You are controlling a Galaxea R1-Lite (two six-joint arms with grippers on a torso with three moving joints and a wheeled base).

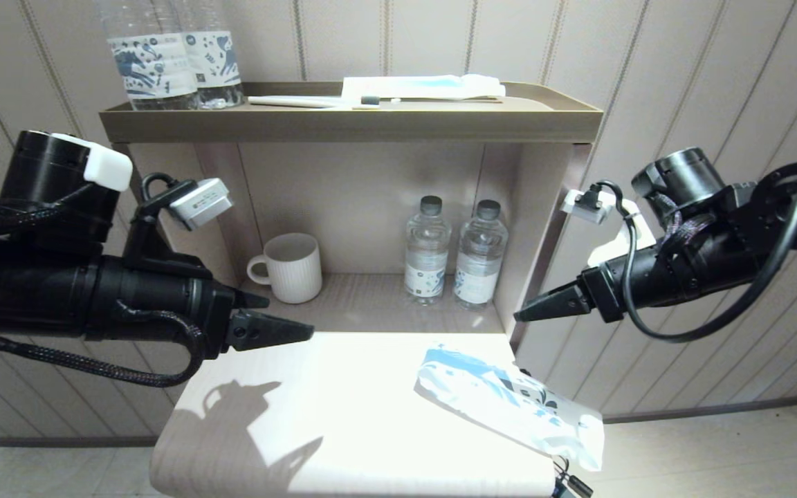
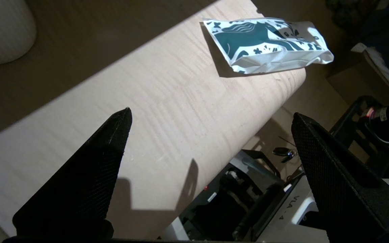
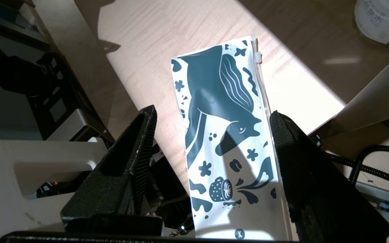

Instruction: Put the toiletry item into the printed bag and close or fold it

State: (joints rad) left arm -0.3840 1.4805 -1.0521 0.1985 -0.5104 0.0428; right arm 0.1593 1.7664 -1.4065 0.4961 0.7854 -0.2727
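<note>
The toothbrush lies flat on the top tray, its dark head pointing right. The printed bag rests on the table's front right corner and hangs partly over the edge; its blue horse shows in the left wrist view and the right wrist view. My left gripper hovers open over the table's left side, far from the bag. My right gripper is open in the air above the bag's far end, holding nothing.
A white packet with a light-blue stripe and two water bottles share the top tray. In the niche stand a ribbed white mug and two small bottles. The pale wooden table ends just in front.
</note>
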